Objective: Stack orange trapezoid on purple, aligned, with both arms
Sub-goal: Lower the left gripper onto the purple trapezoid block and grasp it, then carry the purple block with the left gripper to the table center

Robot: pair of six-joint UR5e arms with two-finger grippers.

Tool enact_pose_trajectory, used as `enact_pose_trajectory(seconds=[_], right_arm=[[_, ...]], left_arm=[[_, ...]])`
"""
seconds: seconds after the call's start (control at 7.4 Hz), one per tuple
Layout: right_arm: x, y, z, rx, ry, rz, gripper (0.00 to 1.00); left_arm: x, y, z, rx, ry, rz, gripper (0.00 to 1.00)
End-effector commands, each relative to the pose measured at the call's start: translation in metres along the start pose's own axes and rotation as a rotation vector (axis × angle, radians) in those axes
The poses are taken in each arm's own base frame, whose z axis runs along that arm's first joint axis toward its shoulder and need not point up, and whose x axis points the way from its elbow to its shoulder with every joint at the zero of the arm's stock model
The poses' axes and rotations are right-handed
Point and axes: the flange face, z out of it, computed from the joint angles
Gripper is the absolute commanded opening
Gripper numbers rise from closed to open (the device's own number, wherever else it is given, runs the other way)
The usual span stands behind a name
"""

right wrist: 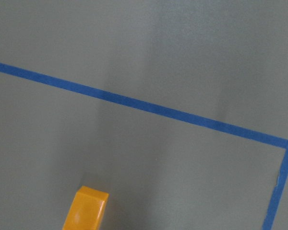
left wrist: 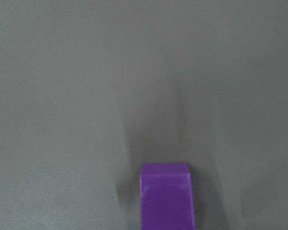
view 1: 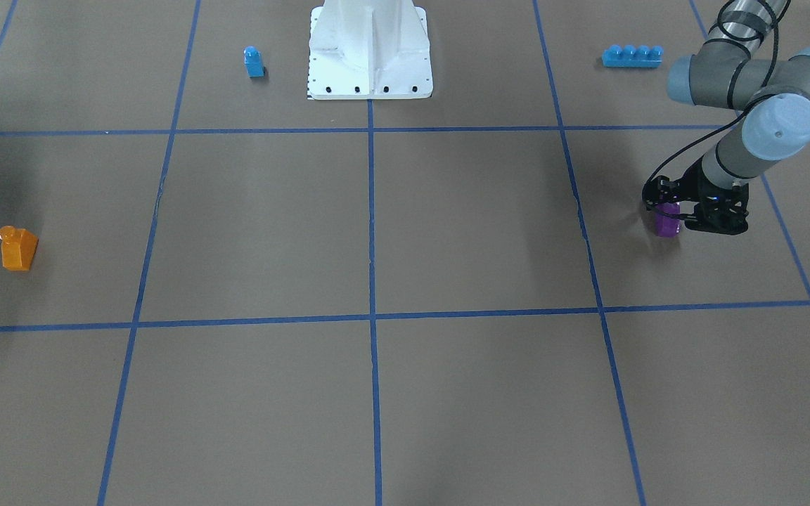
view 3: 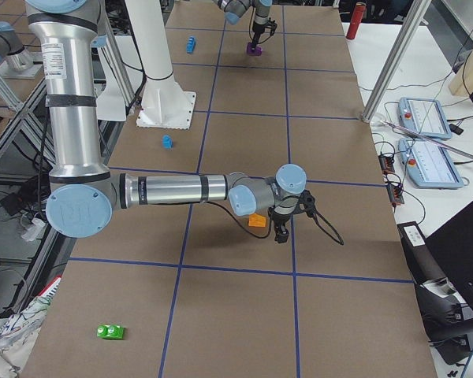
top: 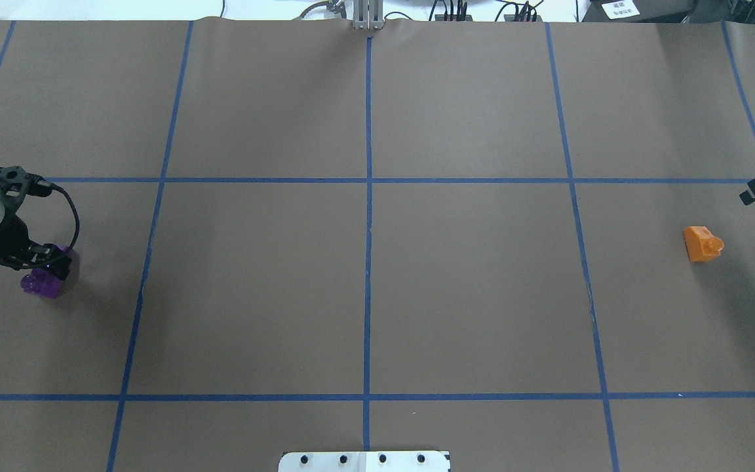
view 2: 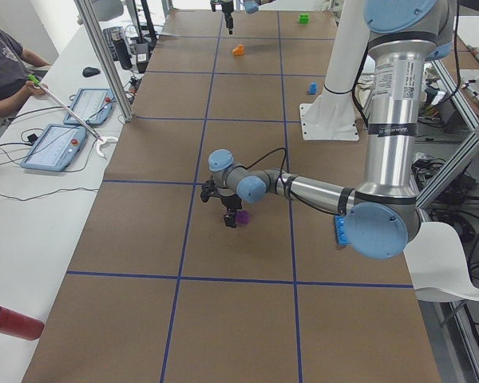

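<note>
Across the brown worktop (top: 469, 295), ruled into squares by blue tape, you see the two arms working at opposite ends. The left arm (view 1: 749, 77) reaches low over its end of the worktop, and the right arm (view 3: 173, 189) stretches out low over the other end. Between them, at the robot's edge, stands the white base (view 1: 370, 53).

Next in size is the long blue brick (view 1: 631, 56), lying near the left arm's elbow, close to the robot's edge. The left gripper (view 1: 666, 209) sits right over the purple brick (view 1: 666, 225), which rests on the worktop. Its jaws hide the brick's upper part, and you cannot tell whether they pinch it or merely straddle it. The right gripper (view 3: 282, 230) hangs just beside the orange trapezoid (top: 702, 244), apart from it, and its jaws are too small and too cut off to judge. The orange trapezoid rests on the worktop at the robot's right end, well apart from the purple brick at the left end. Smallest, the small blue brick (view 1: 254, 62) stands near the base.
</note>
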Motion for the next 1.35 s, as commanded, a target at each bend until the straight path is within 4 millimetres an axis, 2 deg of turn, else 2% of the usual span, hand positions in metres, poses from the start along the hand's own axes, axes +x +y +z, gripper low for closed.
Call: enact_pose_trajectory(seconds=[0.0, 0.14, 0.41, 0.54, 0.81, 0.95, 1.08, 1.22], right_arm=[[0.000, 0.000, 0.000, -0.001, 0.000, -0.001, 1.00], [-0.001, 0.000, 0.000, 0.000, 0.000, 0.000, 1.00], [-0.001, 0.000, 0.000, 0.001, -0.001, -0.004, 1.00], [-0.002, 0.000, -0.001, 0.002, -0.001, -0.004, 1.00], [-0.008, -0.002, 0.003, -0.003, -0.003, -0.011, 1.00], [-0.010, -0.003, 0.002, -0.001, -0.004, -0.012, 1.00], [-0.012, -0.005, 0.000, 0.002, -0.003, -0.017, 1.00], [-0.014, -0.007, -0.001, 0.006, -0.005, -0.020, 1.00]], left_arm=[[-0.001, 0.003, 0.001, -0.009, 0.005, -0.004, 0.36], [0.000, 0.002, 0.001, -0.009, 0.007, -0.005, 0.00], [0.018, 0.004, -0.009, -0.049, 0.104, -0.016, 0.00], [0.039, 0.003, -0.029, -0.041, 0.141, -0.025, 0.00], [0.123, -0.051, -0.085, 0.009, 0.191, -0.040, 0.00], [0.169, -0.065, -0.101, 0.023, 0.226, -0.055, 0.00], [0.235, -0.064, -0.100, -0.009, 0.258, -0.064, 0.00], [0.291, -0.074, -0.113, 0.000, 0.251, -0.084, 0.00]])
